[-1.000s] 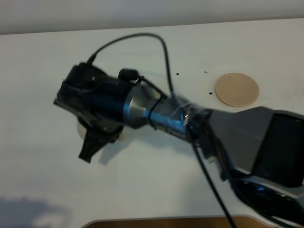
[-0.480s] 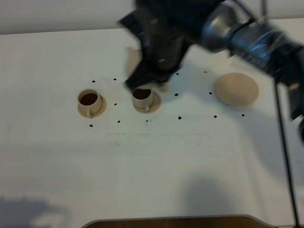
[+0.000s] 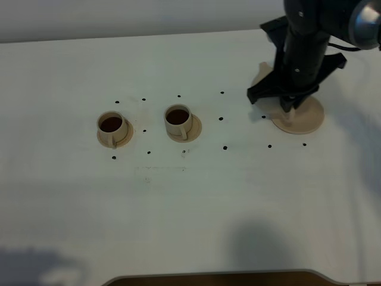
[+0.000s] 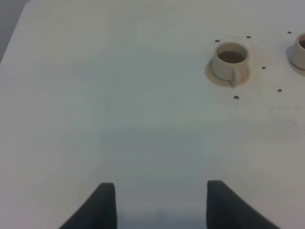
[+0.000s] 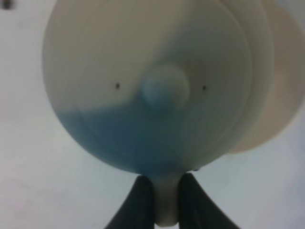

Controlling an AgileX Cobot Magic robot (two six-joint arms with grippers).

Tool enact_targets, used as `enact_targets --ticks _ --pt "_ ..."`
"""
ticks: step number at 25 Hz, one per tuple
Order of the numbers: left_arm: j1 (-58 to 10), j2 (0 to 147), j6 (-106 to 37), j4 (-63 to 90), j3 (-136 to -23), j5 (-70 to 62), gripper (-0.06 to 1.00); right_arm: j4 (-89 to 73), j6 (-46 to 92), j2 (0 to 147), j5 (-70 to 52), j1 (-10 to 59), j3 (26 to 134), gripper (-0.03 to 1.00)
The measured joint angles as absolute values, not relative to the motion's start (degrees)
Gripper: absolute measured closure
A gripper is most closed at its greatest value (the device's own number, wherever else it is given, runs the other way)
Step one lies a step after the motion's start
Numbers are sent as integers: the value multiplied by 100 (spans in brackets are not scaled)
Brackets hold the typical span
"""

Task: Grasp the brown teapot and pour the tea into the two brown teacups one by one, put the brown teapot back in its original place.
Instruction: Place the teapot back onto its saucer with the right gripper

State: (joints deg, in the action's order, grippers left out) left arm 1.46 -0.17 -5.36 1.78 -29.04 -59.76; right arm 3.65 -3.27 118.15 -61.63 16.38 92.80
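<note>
My right gripper (image 5: 166, 200) is clamped on the loop handle of the small tan clay teapot (image 5: 157, 90), hanging just over the flat round tan saucer (image 3: 305, 117) below my jaws, ready to lower.

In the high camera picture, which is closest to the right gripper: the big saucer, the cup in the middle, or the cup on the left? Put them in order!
From the right gripper:
1. Big saucer, right beneath it.
2. Middle cup, off to its left.
3. Left cup, farthest left.
</note>
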Motion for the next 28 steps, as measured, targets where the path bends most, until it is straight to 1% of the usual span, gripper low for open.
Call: enact_targets --ticks 4,9,28 --pt "146 -17 -536 178 -2904 -5976 48 265 -327 11791 -5776 1387 8881 85" --pt "146 -17 -536 178 -2904 -5976 48 233 -390 11791 -5537 1237 8613 85" --pt "146 -17 -536 178 -2904 -5976 48 231 -437 11785 -5389 1118 8510 85"
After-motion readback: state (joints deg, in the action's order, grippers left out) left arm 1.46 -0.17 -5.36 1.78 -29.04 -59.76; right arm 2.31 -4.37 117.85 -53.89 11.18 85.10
